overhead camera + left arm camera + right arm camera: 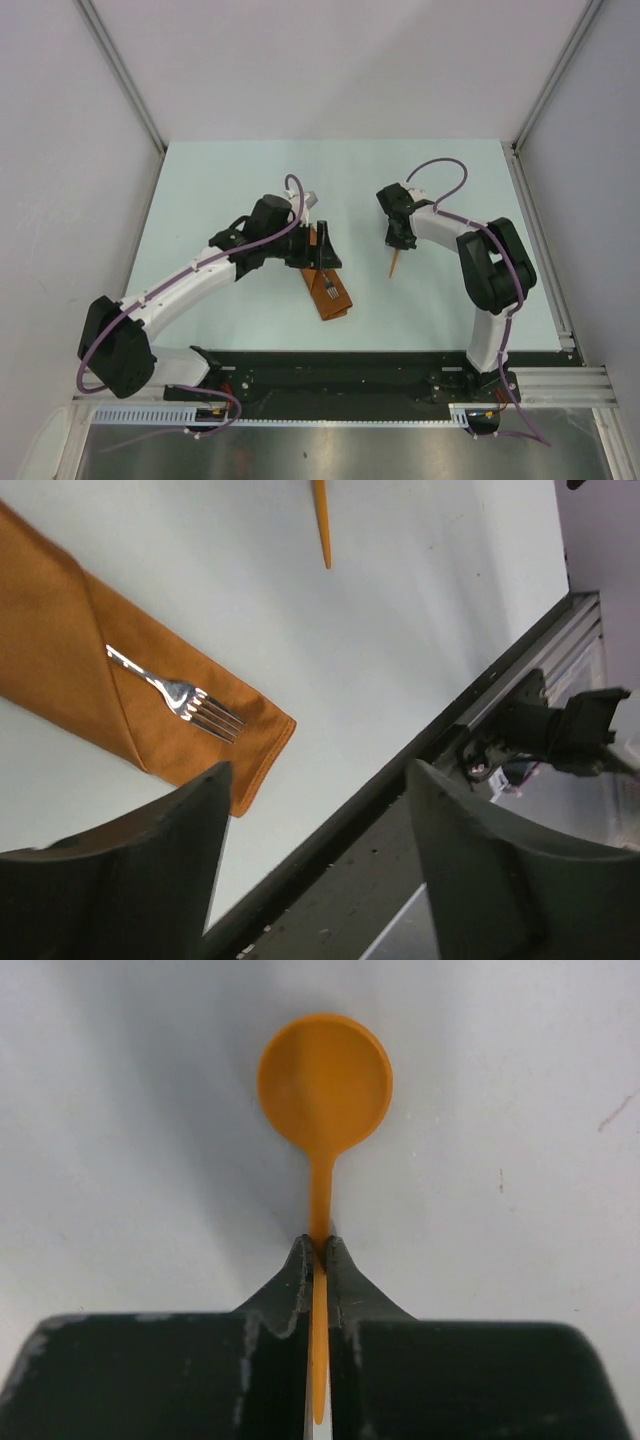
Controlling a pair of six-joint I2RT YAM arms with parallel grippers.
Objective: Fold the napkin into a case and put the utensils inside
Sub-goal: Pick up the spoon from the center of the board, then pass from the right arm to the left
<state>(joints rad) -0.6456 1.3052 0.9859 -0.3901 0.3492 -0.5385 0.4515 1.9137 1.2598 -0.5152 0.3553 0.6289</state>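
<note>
The napkin lies folded into a narrow rust-orange case [331,293] [70,670] at the table's middle. The silver fork [328,288] [178,694] rests on it, its handle end slipped under a diagonal fold and its tines showing. My left gripper [322,246] [318,765] hovers over the case's far end, open, with nothing between its fingers. My right gripper [400,238] [319,1245] is shut on the thin handle of the orange spoon [324,1082]. The spoon's handle tip [394,266] [322,525] sticks out toward me, right of the case.
A black rail [350,365] [400,800] runs along the table's near edge, with the arm bases on it. Aluminium frame posts [540,95] and grey walls close in the table's sides and back.
</note>
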